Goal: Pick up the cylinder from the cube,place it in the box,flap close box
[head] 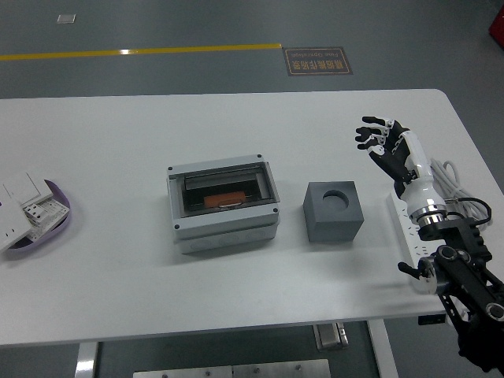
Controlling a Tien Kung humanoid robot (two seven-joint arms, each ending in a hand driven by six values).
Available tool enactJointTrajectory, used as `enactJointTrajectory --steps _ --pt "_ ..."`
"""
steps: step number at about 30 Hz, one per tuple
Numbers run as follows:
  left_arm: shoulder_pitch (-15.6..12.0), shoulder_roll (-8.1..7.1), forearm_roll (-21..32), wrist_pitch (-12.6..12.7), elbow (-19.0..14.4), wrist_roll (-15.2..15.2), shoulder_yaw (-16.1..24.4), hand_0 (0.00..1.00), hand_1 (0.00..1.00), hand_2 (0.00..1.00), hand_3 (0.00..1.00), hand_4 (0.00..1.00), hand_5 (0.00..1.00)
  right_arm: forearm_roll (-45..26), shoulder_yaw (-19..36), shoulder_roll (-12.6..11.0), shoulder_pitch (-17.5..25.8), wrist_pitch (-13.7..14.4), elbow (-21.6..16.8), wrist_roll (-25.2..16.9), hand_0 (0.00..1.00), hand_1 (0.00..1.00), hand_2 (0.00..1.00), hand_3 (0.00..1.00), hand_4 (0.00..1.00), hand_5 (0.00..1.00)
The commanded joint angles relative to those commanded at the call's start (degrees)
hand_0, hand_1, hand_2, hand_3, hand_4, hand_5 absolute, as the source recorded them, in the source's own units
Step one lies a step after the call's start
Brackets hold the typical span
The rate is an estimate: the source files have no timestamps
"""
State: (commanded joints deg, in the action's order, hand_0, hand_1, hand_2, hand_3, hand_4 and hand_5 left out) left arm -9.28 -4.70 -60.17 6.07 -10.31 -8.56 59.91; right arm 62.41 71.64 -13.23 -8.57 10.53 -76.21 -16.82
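A grey cube (333,211) with a round, empty hole in its top stands right of centre on the white table (118,142). To its left sits a grey box (224,209) with its clear lid down; an orange cylinder (224,199) lies inside, seen through the lid. My right hand (383,143) hovers to the upper right of the cube, well apart from it, fingers spread and holding nothing. The left arm does not show.
A white power strip (409,228) with a grey cable (453,185) lies under my right forearm near the table's right edge. At the far left edge sits a purple dish (55,224) holding white switch parts (22,206).
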Motion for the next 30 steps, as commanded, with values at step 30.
enactJointTrajectory --steps 30 --pt "4.54 2.21 -17.18 -4.81 0.00 12.41 17.13 0.575 0.602 0.594 0.618 0.624 0.153 -4.75 -0.77 0.26 -2.47 -0.31 0.22 -2.27 0.586 0.585 0.582 0.641 0.668 0.352"
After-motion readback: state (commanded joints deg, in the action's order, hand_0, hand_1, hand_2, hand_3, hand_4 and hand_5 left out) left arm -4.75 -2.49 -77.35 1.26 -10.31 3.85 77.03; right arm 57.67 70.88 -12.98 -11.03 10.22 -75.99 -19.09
